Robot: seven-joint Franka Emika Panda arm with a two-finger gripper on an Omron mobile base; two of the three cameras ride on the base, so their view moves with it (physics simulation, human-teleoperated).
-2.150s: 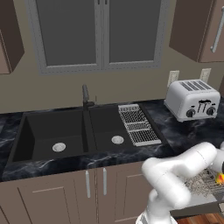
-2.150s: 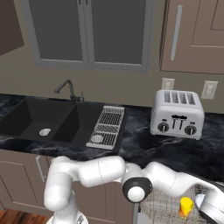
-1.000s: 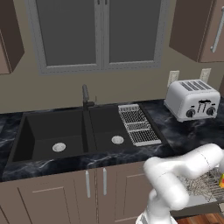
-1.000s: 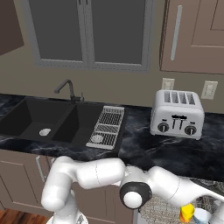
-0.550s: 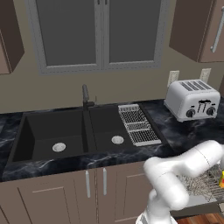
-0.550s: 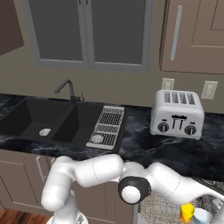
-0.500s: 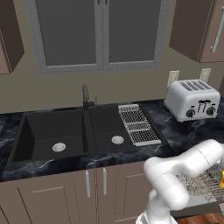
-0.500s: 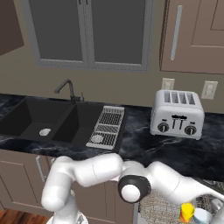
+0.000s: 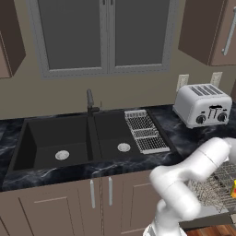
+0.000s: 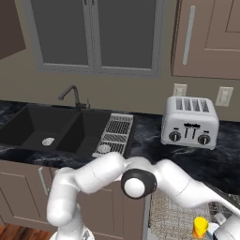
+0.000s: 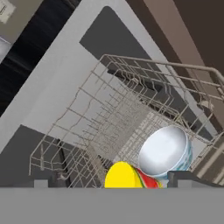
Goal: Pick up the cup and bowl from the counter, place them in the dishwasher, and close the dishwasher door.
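Rack wire (image 11: 109, 127) runs across the hand view from the lower left to the upper right, and both pieces already lie in it: the yellow cup (image 11: 122, 177) at bottom centre, the bowl (image 11: 166, 151) just right of it, touching or nearly so. Your tool (image 11: 114, 181) hangs over them with its jaws spread wide and nothing between them. What's left for you is the dishwasher door (image 11: 57, 92), the flat grey slab under the rack. Judge it stiff, heavy and hinged, smooth on its faces, so a pinch would likely slip; push or lift at its free outer edge instead. On the desk (image 9: 184, 143), at centre right of the left base view, neither piece is left.
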